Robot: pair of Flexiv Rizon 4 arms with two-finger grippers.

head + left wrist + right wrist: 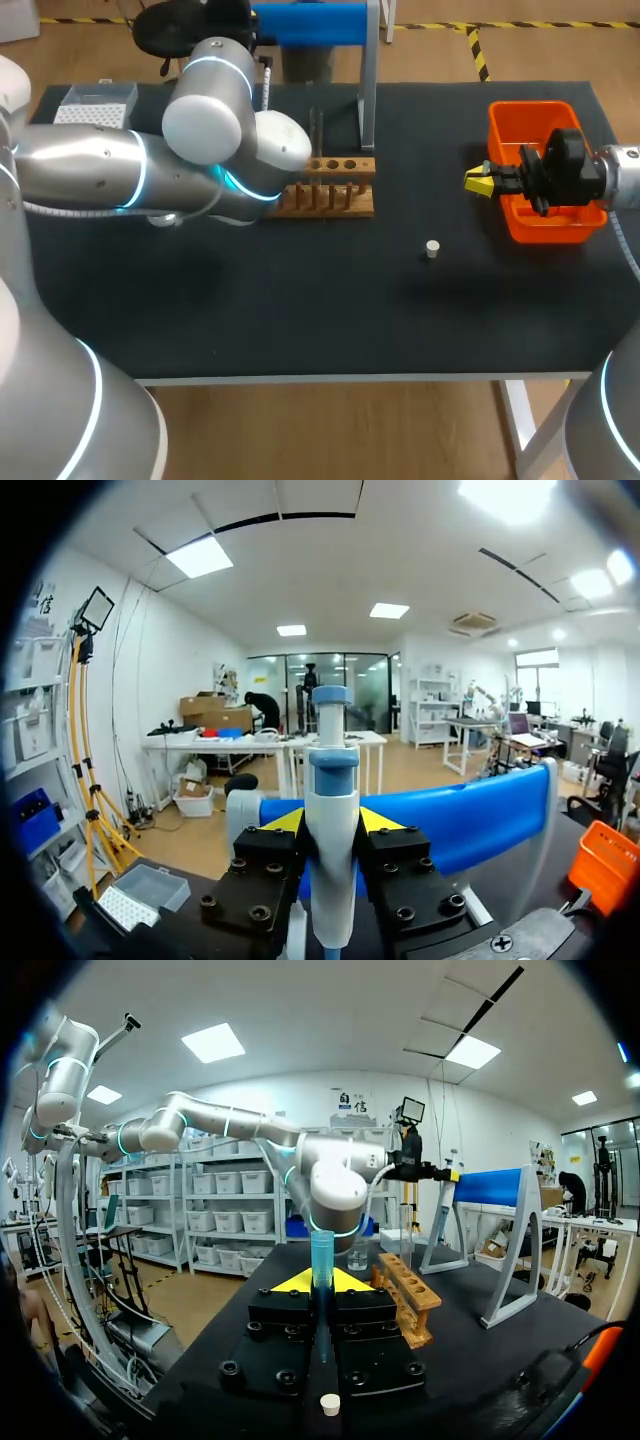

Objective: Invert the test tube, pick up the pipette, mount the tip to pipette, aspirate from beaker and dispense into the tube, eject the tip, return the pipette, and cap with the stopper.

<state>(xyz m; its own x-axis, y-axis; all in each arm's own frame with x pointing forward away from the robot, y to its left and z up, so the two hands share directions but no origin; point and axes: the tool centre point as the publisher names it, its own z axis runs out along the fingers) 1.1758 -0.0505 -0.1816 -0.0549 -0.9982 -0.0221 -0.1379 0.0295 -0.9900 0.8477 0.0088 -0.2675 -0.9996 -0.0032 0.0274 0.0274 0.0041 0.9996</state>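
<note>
While the left gripper [330, 822] is beyond the wooden rack [335, 190], at the left end of the blue stand, its wrist view shows both yellow-tipped fingers pressed against the white-and-blue pipette [331, 765]. The pipette stands upright between them, in front of the blue stand [470, 815]. Well to the right of the rack, by the orange bin [545, 120], the right gripper [482, 182] points towards the rack. Its fingers are closed from two sides on the test tube [321, 1258], which stands upright between the tips. The white stopper [432, 248] stands on the table [300, 310], nearer than the rack and to its right, apart from both grippers. The tip box [95, 103] sits well left of the rack.
</note>
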